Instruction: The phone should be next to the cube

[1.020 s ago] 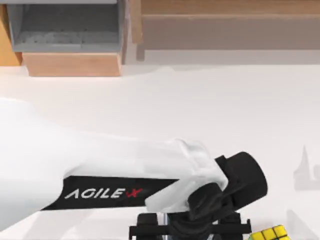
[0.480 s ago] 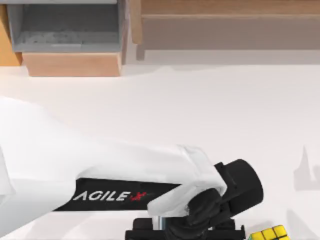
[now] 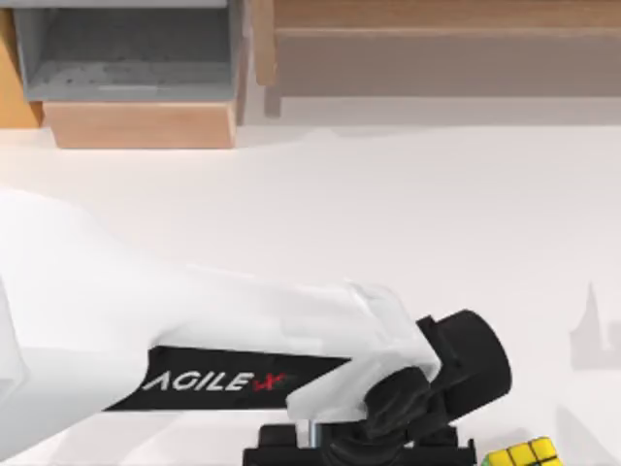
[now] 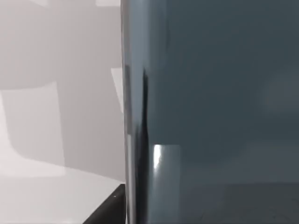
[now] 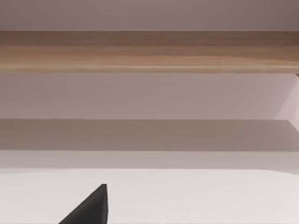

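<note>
Top view: left arm (image 3: 194,349) is reaching in from the left across the white counter (image 3: 408,214), with the black wrist end and left gripper (image 3: 364,449) sitting at the near edge, a bit right of centre. Cube (image 3: 524,454) is lying at the near edge, just to the right of that gripper, yellow squares with black grid lines facing up, partly cut off by the frame. Gripper and cube are looking close but apart. Wooden shelf (image 3: 437,49) is running along the far side, and a grey bin (image 3: 126,58) in a wooden frame is sitting at far left.

Left wrist view: phone (image 4: 215,93) is sitting right up against the camera, a dark grey-blue glossy slab with a silvery rim down its long edge, white counter behind it. Phone is lying right at the left fingers, but whether they are clenched on it or released, cannot tell.

Right wrist view: right arm is parked, facing the wooden shelf (image 5: 149,51) over the counter; one dark tip of the right gripper's fingers (image 5: 93,207) is poking into view, state cannot tell.
</note>
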Available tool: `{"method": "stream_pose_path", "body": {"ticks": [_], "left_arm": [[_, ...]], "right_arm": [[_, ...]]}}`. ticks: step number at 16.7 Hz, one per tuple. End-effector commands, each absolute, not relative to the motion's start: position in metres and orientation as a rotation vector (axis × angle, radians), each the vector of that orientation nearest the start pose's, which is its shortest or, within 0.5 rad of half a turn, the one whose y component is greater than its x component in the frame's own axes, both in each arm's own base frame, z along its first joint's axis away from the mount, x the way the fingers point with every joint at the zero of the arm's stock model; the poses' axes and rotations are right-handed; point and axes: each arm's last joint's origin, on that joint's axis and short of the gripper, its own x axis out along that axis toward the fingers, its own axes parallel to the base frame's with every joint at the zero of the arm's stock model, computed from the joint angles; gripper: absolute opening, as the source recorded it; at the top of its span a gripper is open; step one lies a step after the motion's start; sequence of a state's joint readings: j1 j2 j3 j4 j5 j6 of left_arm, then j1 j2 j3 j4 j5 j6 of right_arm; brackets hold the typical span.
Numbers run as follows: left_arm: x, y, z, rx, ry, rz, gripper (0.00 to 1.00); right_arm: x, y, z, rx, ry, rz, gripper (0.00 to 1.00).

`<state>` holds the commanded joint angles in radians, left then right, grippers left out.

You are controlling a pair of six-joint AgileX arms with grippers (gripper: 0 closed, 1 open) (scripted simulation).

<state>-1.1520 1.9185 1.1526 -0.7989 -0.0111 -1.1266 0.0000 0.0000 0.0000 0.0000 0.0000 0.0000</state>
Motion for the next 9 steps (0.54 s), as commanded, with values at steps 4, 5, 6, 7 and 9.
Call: {"method": "stream_pose_path", "body": {"ticks": [4, 5, 6, 7, 9], "left_arm": [[0.1383, -0.3046, 0.1222, 0.015, 1.557, -0.016, 1.00], [0.1383, -0.3046, 0.1222, 0.015, 1.557, -0.016, 1.00], [0.1383, -0.3046, 0.1222, 0.015, 1.557, -0.016, 1.00], [0.1383, -0.3046, 0.1222, 0.015, 1.557, -0.016, 1.00], [0.1383, -0.3046, 0.1222, 0.015, 1.557, -0.016, 1.00]], "right_arm": [[0.1057, -0.0012, 0.1600, 0.000, 0.000, 0.000, 1.00], [0.1057, -0.0012, 0.1600, 0.000, 0.000, 0.000, 1.00], [0.1057, -0.0012, 0.1600, 0.000, 0.000, 0.000, 1.00], [0.1057, -0.0012, 0.1600, 0.000, 0.000, 0.000, 1.00], [0.1057, -0.0012, 0.1600, 0.000, 0.000, 0.000, 1.00]]}}
